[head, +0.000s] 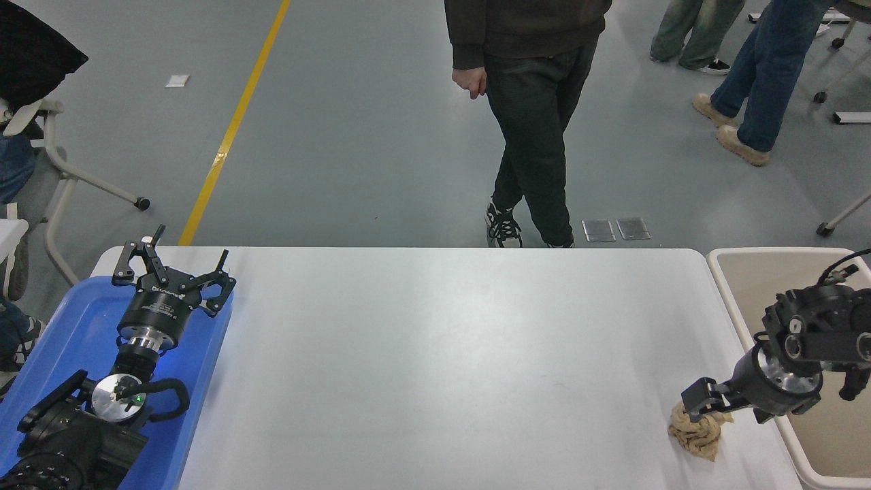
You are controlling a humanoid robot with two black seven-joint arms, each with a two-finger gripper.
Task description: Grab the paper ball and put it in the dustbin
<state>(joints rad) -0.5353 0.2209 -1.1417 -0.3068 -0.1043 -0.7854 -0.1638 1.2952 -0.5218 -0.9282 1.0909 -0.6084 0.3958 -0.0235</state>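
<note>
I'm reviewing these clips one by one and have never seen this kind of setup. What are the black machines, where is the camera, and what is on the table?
There is one picture, taken from a camera high on the robot, looking forward and down over a white table. The black machines are the robot's own two arms.

The left end effector is parked at the lower left over a flat blue tray, its fingers spread open.

The right end effector reaches in from the right edge and is over the paper ball, a tan crumpled wad lying on the table near its right edge. Whether it has closed on the ball, I cannot tell.

Just right of the table is the dustbin, a beige bin.

Beyond the far edge, a person in dark clothes stands on the grey floor, with other people's legs showing further right.
</note>
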